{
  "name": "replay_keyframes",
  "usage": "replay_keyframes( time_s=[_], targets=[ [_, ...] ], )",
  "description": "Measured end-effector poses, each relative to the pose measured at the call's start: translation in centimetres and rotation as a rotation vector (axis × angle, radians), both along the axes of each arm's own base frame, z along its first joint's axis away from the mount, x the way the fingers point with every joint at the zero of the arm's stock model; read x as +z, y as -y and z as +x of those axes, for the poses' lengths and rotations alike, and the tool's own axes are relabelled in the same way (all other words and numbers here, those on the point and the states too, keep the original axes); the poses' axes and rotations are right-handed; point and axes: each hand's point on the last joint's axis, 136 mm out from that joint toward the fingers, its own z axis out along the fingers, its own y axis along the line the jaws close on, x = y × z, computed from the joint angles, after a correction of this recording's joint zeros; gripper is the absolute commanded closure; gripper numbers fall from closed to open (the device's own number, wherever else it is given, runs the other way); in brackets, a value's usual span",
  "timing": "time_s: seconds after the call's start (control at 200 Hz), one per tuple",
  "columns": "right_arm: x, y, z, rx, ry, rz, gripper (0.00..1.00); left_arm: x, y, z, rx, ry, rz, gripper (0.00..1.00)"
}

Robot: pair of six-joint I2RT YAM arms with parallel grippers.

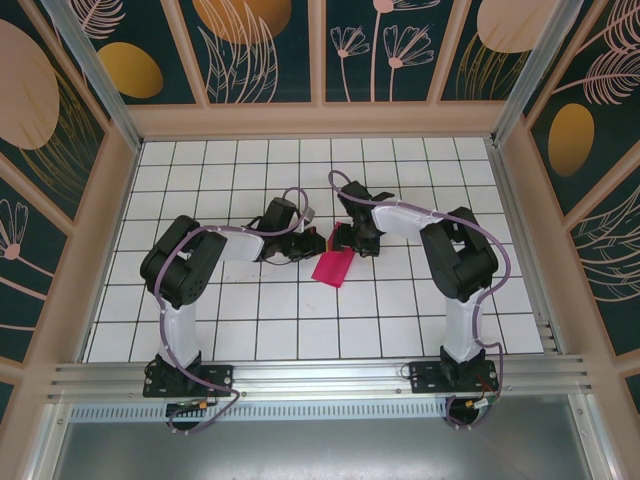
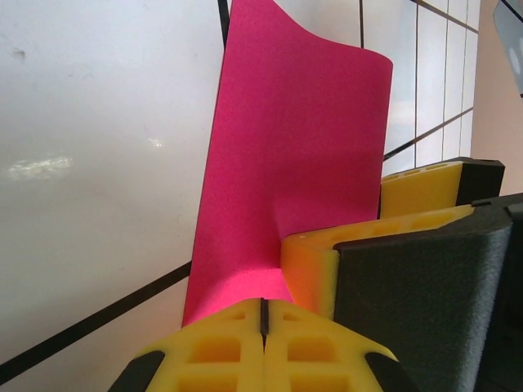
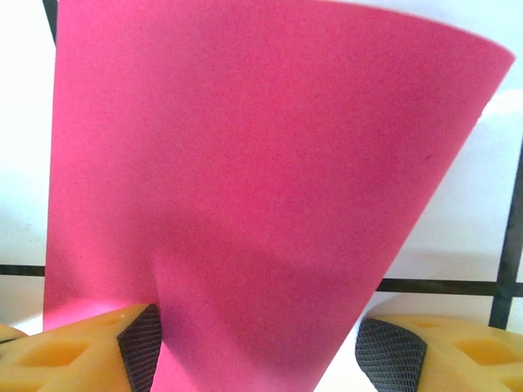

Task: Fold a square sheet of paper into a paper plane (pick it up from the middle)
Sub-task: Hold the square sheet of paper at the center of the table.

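- Sheet of paper: magenta-pink, at mid-table, between the two grippers, above the white gridded table.
- Long axis: roughly near to far in the top view, slightly slanted, with the far end toward the right and the near end toward the left. Free end pointing at the near edge of the table. Contact between that end and the table: cannot tell.
- Form: not flat. Bowed sheet of paper with one top corner curled in the left wrist view; broad sheet of paper narrowing toward the fingers in the right wrist view.
- Left gripper: just left of the pink sheet, reaching in from the left.
- Left gripper, wrist view: yellow fingers pressed together, pinching the lower edge of the sheet.
- Right gripper: at the far right end of the sheet, reaching in from the right.
- Right gripper, wrist view: fingers spread wide, sheet passing between them, no pad seen pressing on it.
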Motion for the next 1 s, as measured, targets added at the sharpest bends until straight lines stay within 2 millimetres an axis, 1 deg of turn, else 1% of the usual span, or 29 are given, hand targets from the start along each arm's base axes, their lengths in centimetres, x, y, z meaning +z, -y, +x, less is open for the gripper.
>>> replay_keyframes(
  time_s=[0.245,0.61,0.686,0.791,0.881,0.946,0.996],
  targets=[
    [0.0,0.0,0.0,-0.006,-0.001,0.000,0.27,-1.3,0.1,-0.5,-0.011,-0.031,0.032,1.00],
    [0.1,-0.1,0.0,-0.008,-0.001,0.006,0.27,-1.7,-0.1,-0.2,0.006,-0.038,0.113,1.00],
    [0.6,-0.2,0.1,-0.013,0.009,0.022,0.27,-1.7,-0.1,-0.2,0.007,-0.037,0.120,1.00],
    [1.8,-0.5,0.4,-0.040,0.046,0.076,0.26,-1.7,-0.2,-0.2,0.009,-0.038,0.128,1.00],
    [2.2,-0.5,0.3,-0.062,0.073,0.111,0.25,-1.8,-0.2,-0.2,0.011,-0.039,0.134,1.00],
    [2.5,0.1,0.3,-0.090,0.092,0.122,0.25,-1.8,-0.2,-0.1,0.014,-0.037,0.137,1.00],
    [2.9,1.0,0.3,-0.118,0.104,0.128,0.25,-1.8,-0.2,-0.1,0.014,-0.037,0.138,1.00]
  ],
)
